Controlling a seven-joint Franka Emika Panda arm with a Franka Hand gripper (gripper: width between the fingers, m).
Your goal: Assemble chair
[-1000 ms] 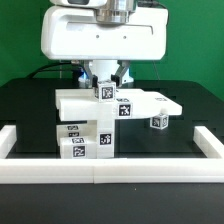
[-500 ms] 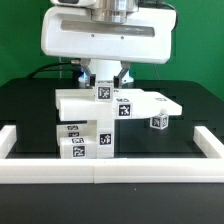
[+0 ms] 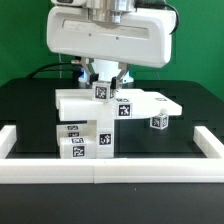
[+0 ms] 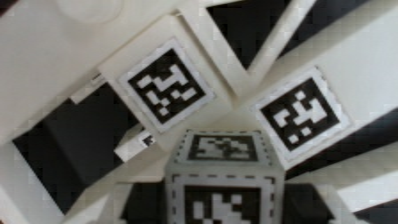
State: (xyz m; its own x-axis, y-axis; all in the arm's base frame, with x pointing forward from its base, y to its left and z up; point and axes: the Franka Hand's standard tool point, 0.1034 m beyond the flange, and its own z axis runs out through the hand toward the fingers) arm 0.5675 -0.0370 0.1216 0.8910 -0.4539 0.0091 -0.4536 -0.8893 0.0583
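The gripper (image 3: 105, 78) pinched a small tagged cube (image 3: 103, 91) — white, square-edged plastic. Beneath stood the blocky chair (image 3: 80, 104) on the black tabletop (image 3: 190, 108).

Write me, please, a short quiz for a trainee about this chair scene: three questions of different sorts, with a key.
1. True or false: the claw hangs above the small cube.
2. Choose: in the exterior view, on which side of the stacked blocks does the small cube stand? A left; B right; C on top.
3. Fill in: the claw's jaws are ___ (open or shut) on the tagged block.
Key: 1 false, it is above the slab; 2 B; 3 shut.
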